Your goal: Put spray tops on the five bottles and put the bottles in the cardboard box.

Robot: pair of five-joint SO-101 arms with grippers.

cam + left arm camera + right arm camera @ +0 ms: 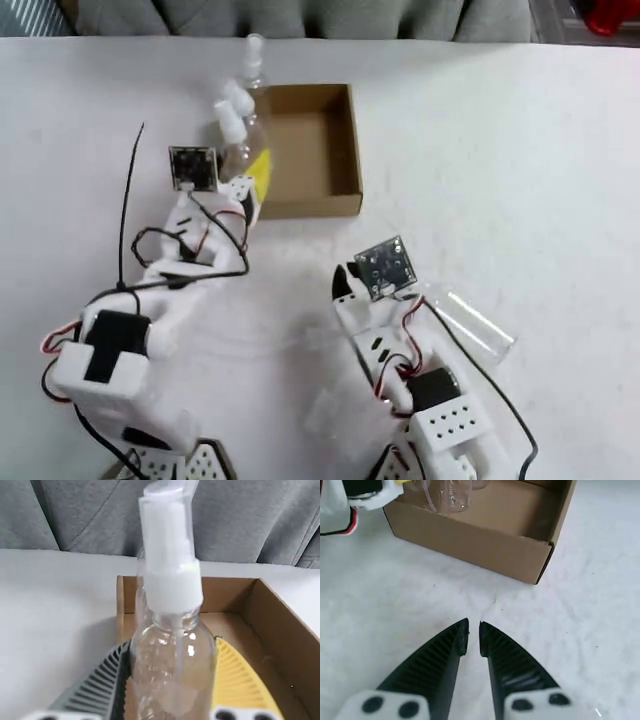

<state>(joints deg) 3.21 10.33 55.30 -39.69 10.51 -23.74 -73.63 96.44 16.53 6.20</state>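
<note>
The step in hand looked like the boxing of a finished bottle. The left gripper (170, 645) was closed around the body of a clear spray bottle (172, 675), its grey and yellow jaws pressed to either side of the glass-like wall, and the white spray top (170, 565) was already seated on the neck. The bottle stood upright in the grip at the left side of the cardboard box (280, 625); whether its base was over the box floor or over the rim could not be told. In the high view another spray-topped bottle (256, 62) stood near the box's far left corner, inside or just outside it being unclear. The right gripper (473, 635) hung low over the white table (380, 595), just in front of the box's near wall, its black jaws drawn almost together with only a slit between them and nothing held. A clear bottle (472, 322) lay on its side on the table just beside the right arm, with no white top that could be made out. The next move probably called for lowering the held bottle squarely onto the box floor before letting go, since a tall, light bottle set down tilted could topple.
</note>
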